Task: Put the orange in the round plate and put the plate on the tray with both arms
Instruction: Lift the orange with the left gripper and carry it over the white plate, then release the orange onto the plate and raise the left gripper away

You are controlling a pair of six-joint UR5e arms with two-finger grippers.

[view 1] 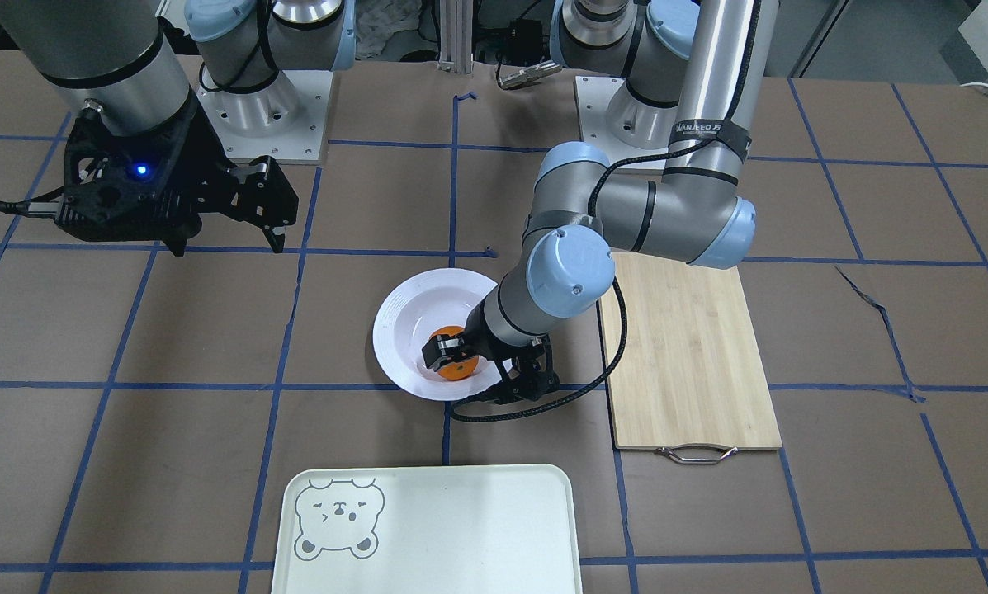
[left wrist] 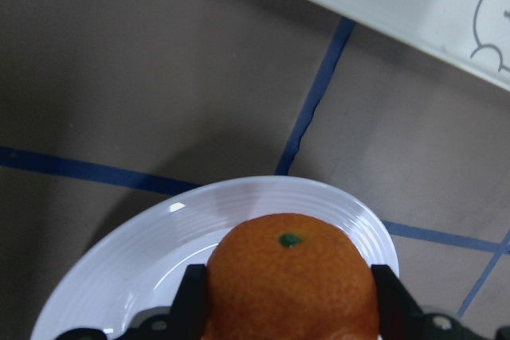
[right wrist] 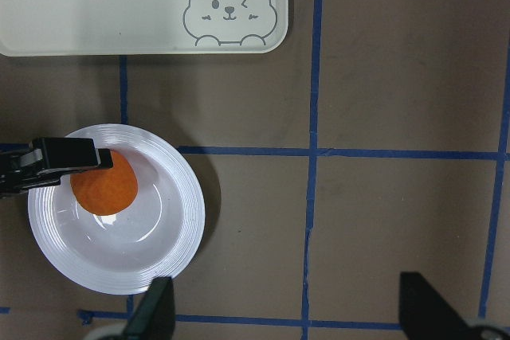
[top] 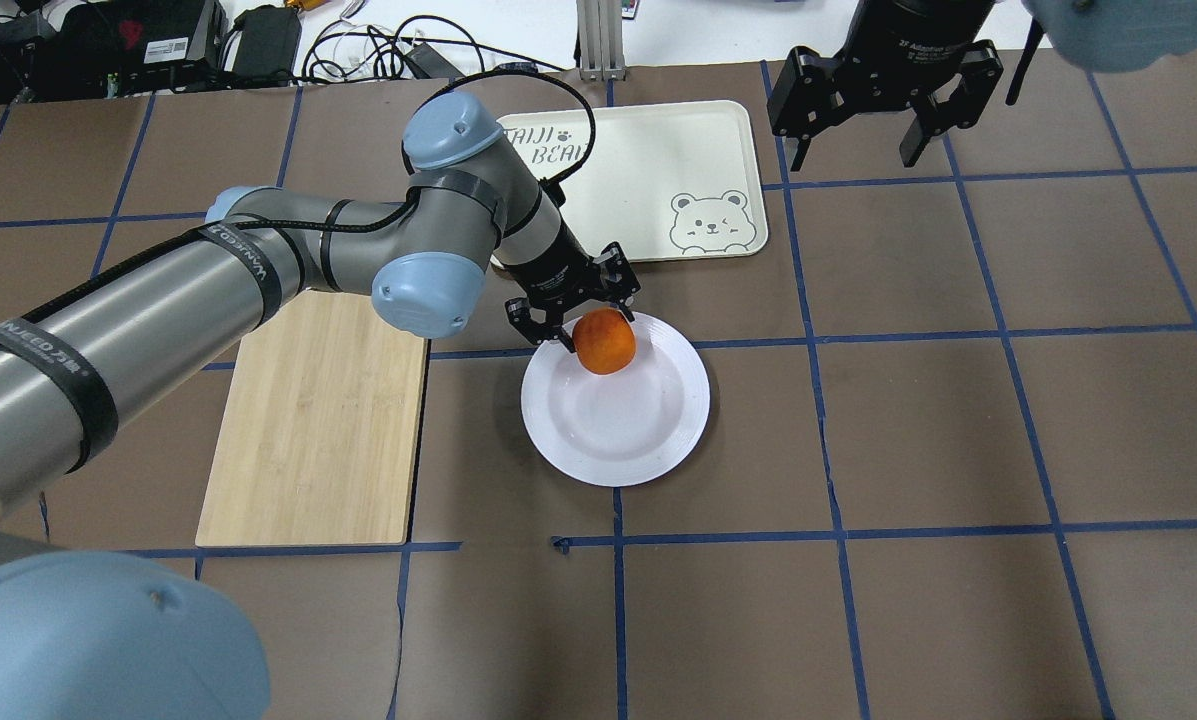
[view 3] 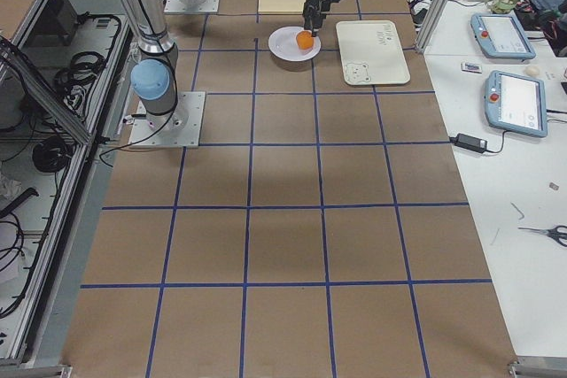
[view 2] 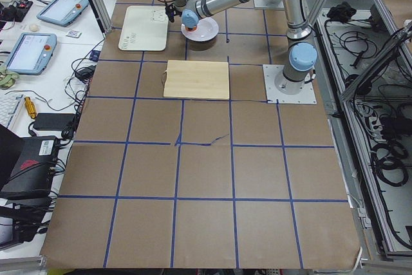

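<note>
The orange (top: pixel 604 340) is between the fingers of my left gripper (top: pixel 594 322), which is opening to let it go. It sits on the far-left part of the round plate (top: pixel 648 430), a plain white plate in the middle of the table. In the left wrist view the orange (left wrist: pixel 291 284) fills the gap between both fingers (left wrist: pixel 194 302), with the plate (left wrist: pixel 135 268) just below. The tray (top: pixel 648 150), with a bear face, lies beyond the plate. My right gripper (top: pixel 863 125) hovers open and empty, high over the table to the right of the tray.
A bamboo cutting board (top: pixel 318 420) with a metal handle lies under my left arm, left of the plate. Blue tape lines grid the brown table. Cables and devices sit past the far table edge.
</note>
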